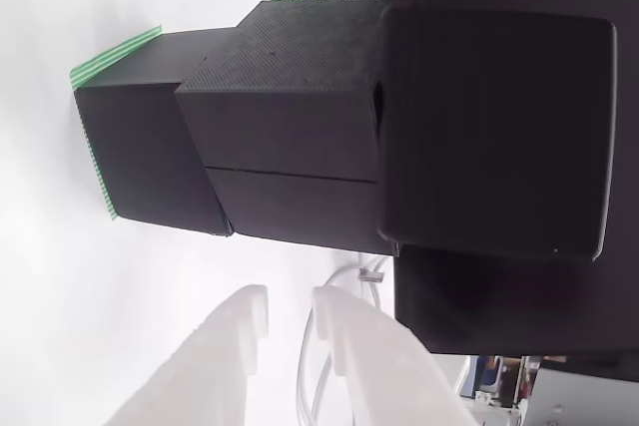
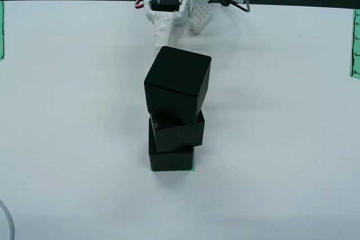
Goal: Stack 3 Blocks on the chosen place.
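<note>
White table (image 2: 67, 111); 3 blocks (image 2: 176, 85) stacked on striped patch (image 1: 110, 57); gripper (image 1: 290, 331) empty, fingers parted

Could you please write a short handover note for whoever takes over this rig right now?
Gripper: open, holding nothing, clear of the stack, white fingers apart.
Blocks: all three stacked. Bottom block sits on the green-striped patch; middle block rests on it, twisted; top block is twisted too and overhangs.
Done: stacking appears complete.
Left: probably only retracting the arm without bumping the stack; its uneven alignment may make it tippy.
</note>
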